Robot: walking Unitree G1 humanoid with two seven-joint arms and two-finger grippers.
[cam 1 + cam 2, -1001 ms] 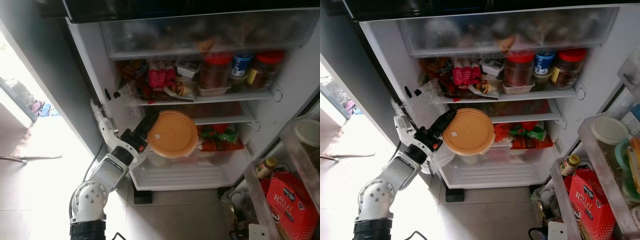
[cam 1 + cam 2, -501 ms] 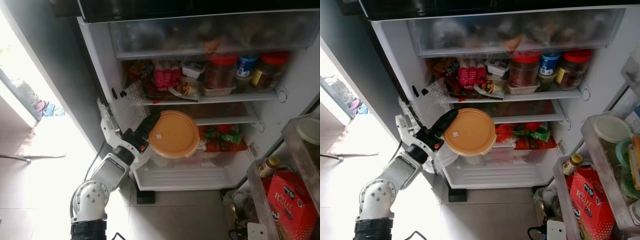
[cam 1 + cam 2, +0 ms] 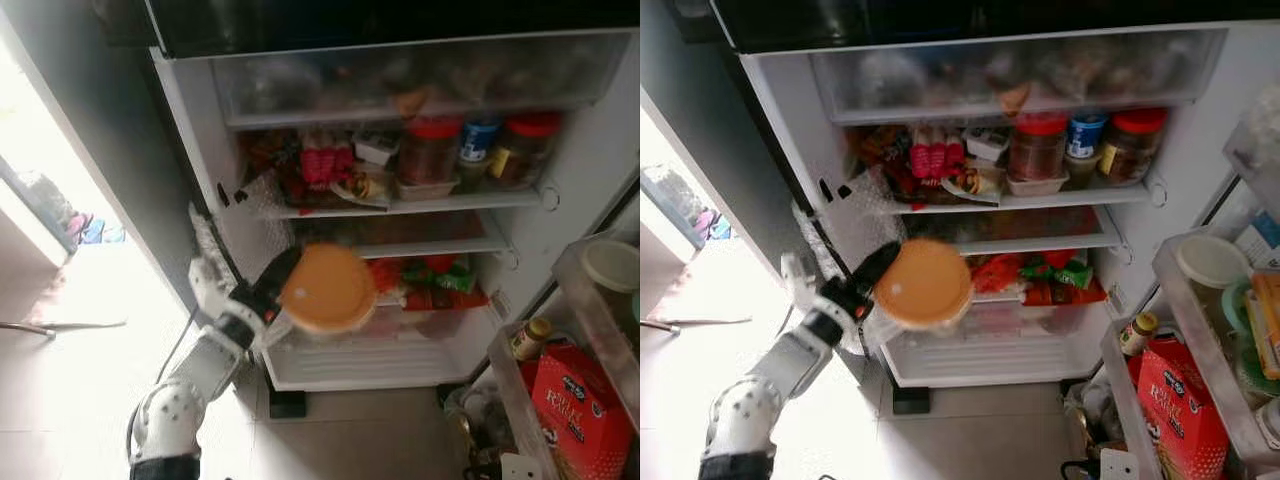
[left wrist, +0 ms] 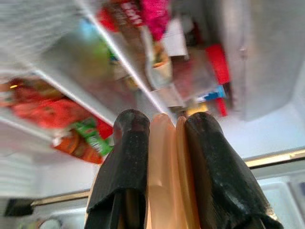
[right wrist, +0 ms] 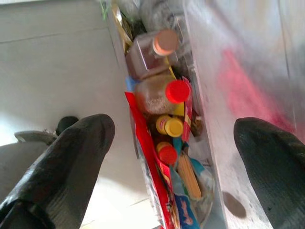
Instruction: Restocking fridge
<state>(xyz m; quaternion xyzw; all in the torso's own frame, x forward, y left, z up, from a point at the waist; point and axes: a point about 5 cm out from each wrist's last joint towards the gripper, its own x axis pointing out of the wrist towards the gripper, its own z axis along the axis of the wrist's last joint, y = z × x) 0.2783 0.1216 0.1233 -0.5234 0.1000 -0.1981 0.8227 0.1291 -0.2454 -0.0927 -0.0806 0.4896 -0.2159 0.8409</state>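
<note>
One orange-lidded container (image 3: pixel 327 288) was in play, pinched at its rim by the left gripper (image 4: pixel 162 138), both black fingers closed tight on the lid edge with the orange plastic sandwiched between them. Container was held out in front of the open fridge (image 3: pixel 190 130), level with the lower shelf (image 3: pixel 430 247), just off the red and green packets (image 3: pixel 440 280); motion blur on it, not yet resting on anything as far as I could tell. Upper shelf was already full: red-lidded jars (image 3: pixel 430 150), a blue-topped tub (image 3: pixel 481 138), pink packets (image 3: pixel 322 160). Right gripper (image 5: pixel 171 157) was spread wide with nothing in it, hanging over door-bin bottles (image 5: pixel 164 90). Red box (image 3: pixel 585 410) sat in the door rack. Judgement: grab done, carry mostly done; placing on a shelf and letting go were left.
</note>
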